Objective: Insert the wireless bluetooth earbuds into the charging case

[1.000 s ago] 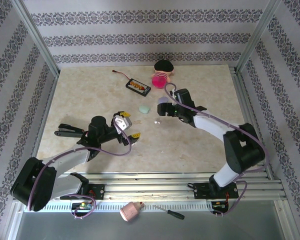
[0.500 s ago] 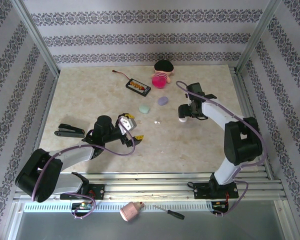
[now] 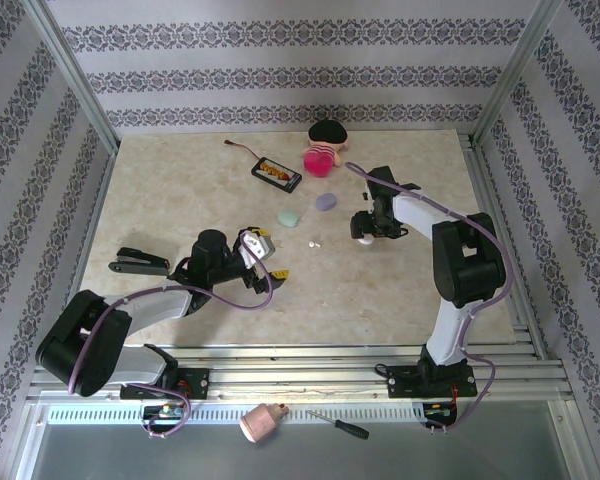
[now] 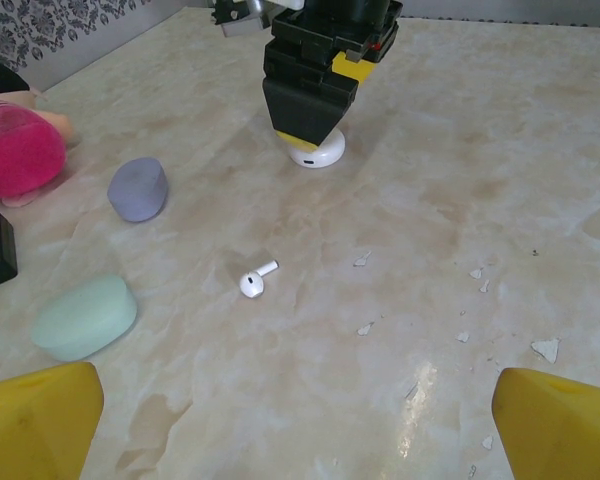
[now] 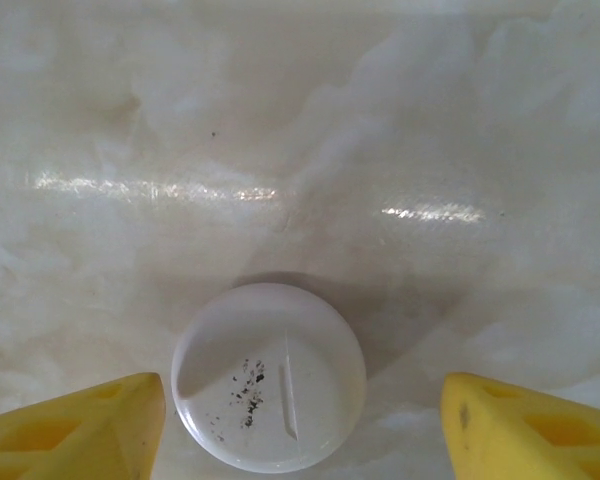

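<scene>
A single white earbud (image 4: 255,281) with a short stem lies loose on the marble table, also seen as the small white earbud (image 3: 314,241) from above. The round white charging case (image 5: 268,375) sits shut on the table, and the same case (image 3: 364,239) lies right of the earbud. My right gripper (image 5: 302,432) hangs open straight over it, one yellow finger on each side, not touching; in the left wrist view the right gripper (image 4: 310,125) hides most of the case (image 4: 318,152). My left gripper (image 4: 295,440) is open and empty, well short of the earbud.
A mint green pebble case (image 3: 288,217) and a lavender one (image 3: 326,201) lie left of the white case. Behind them are a pink toy (image 3: 320,160), a black device (image 3: 277,173) and a wire. A black stapler (image 3: 138,262) lies at the left.
My right gripper swung right from over the lavender case to above the white charging case. The left gripper shifted a little to the right.
</scene>
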{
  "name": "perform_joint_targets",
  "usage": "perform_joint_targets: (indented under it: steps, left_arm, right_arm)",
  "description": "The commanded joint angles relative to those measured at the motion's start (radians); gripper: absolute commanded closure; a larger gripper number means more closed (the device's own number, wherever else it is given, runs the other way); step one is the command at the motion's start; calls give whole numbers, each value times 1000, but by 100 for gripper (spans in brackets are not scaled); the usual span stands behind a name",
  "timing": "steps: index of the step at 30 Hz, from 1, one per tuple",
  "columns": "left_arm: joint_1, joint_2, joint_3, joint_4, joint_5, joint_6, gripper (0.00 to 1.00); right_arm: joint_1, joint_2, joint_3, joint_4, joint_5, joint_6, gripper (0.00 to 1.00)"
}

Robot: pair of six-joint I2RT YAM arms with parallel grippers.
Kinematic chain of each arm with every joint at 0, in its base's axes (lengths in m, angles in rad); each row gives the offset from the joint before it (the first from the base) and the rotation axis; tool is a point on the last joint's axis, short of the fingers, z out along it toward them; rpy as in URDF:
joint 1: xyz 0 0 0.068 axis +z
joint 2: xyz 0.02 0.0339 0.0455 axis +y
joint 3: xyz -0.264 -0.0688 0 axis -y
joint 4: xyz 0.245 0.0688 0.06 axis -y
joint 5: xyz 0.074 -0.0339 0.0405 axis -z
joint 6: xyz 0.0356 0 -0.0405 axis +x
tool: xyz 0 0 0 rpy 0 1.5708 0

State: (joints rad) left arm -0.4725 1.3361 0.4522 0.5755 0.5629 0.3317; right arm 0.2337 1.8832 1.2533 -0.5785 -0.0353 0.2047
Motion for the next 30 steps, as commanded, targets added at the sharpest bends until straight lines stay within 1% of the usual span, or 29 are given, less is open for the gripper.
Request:
perform_joint_targets:
  steps: [1,5,9,12,17,20,24,27,28,30]
  left_arm:
    - [-17,17,28,53,-16,-25,1]
    - [-17,21,31,53,-14,-29,1]
    - [-17,22,28,53,-15,-31,1]
    - [-18,22,28,53,-17,-34,1]
    - [-17,15,28,51,-21,-36,1]
    - [-17,17,28,65,-42,-60,1]
    - [-18,17,49,50,-110,-154,1]
    - [-11,6,76,6,-211,-337,1]
    - [-3,3,88,-21,-218,-407,1]
    - [9,1,108,-62,-192,-522,1]
  right_arm:
    - [11,23,32,-31,-15,-8,30]
    - [17,43,44,-32,-25,-16,32]
    - [18,58,50,-29,-26,-16,37]
    - [18,71,57,-31,-34,-15,38]
    - [23,68,52,-31,-32,-14,46]
    - [30,34,38,-28,-28,-35,49]
    - [68,-45,-2,-8,-1,-139,52]
    - [125,-135,-63,49,-15,-279,52]
    - [150,-169,-87,73,-31,-335,53]
    - [198,-225,-137,127,-66,-436,53]
